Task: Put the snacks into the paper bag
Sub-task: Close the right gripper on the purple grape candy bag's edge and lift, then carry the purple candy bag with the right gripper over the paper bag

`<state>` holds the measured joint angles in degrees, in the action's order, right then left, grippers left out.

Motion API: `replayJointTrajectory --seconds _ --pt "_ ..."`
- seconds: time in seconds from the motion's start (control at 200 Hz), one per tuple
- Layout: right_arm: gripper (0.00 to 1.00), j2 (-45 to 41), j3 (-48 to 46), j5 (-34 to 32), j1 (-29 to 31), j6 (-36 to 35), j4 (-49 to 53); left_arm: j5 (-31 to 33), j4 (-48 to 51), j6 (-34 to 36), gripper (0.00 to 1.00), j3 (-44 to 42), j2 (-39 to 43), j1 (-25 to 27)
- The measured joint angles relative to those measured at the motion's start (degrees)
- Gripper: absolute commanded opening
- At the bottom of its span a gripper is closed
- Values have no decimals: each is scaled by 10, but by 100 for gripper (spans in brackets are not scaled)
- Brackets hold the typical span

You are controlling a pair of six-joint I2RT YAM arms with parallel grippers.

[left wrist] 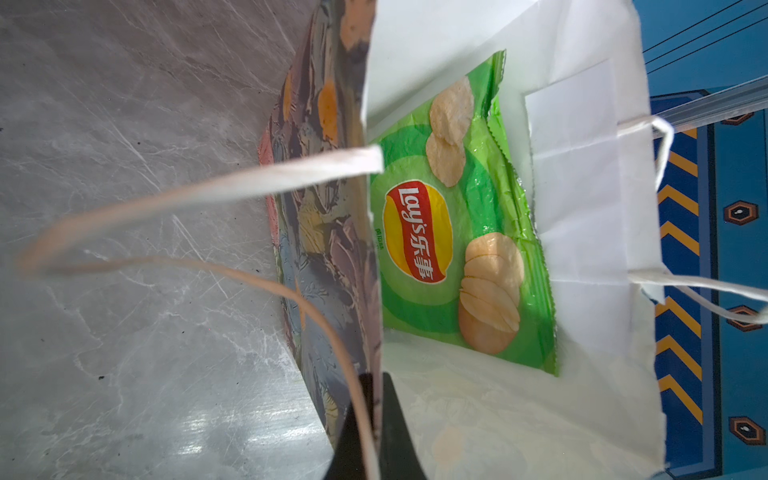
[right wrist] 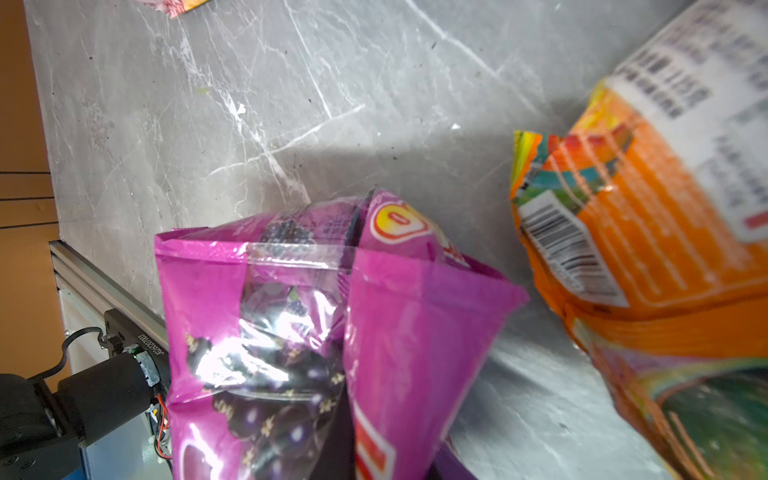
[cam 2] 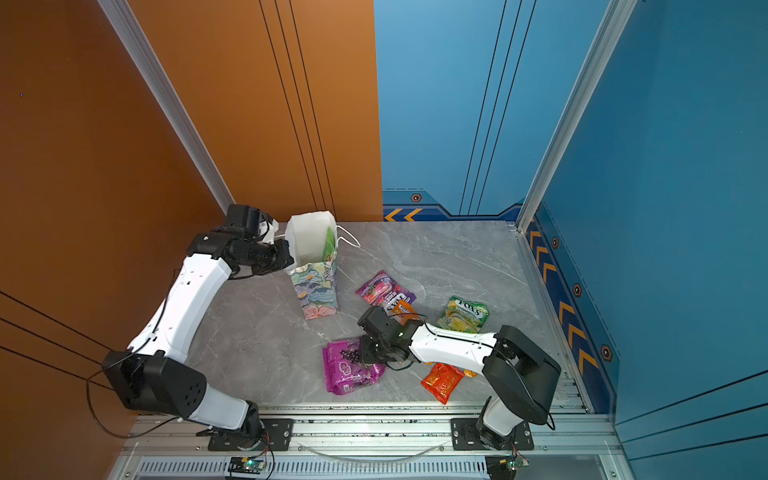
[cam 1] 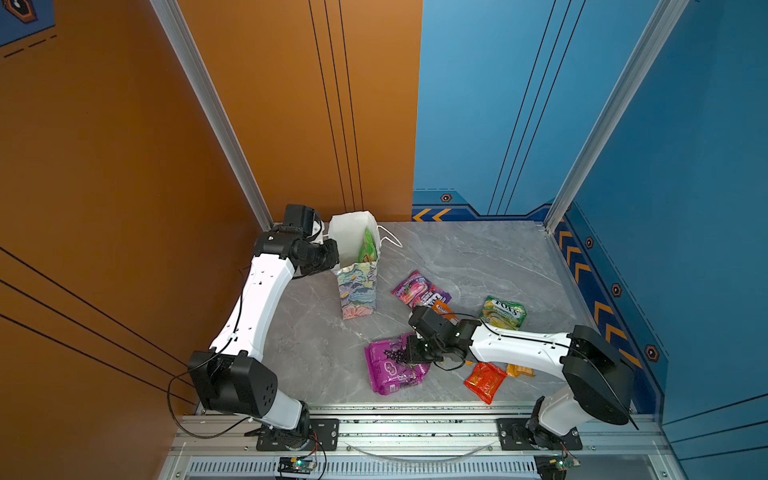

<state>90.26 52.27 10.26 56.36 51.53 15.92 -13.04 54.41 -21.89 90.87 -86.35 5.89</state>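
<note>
The paper bag stands upright at the back left, its mouth open. My left gripper is shut on the bag's near wall at the rim, pinching a cord handle as well. A green Lay's packet stands inside. Near the front, my right gripper is shut on the bunched edge of the big purple grape packet, which hides its fingertips.
Loose on the marble table lie a purple Fox's packet, a small orange packet, a yellow-green Fox's packet, a red packet and a yellow packet. An orange packet lies close beside the grape one.
</note>
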Motion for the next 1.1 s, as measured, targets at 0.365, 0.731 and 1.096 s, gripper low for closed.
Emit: replayJointTrajectory --seconds 0.365,0.731,1.096 --pt "0 -39 69 -123 2 -7 164 0 0 0 0 0 0 0" --pt "0 -104 113 -207 -42 -56 253 37 0 0 0 -8 6 12" --pt "0 -188 210 -289 -119 -114 284 69 0 0 0 -9 18 26"
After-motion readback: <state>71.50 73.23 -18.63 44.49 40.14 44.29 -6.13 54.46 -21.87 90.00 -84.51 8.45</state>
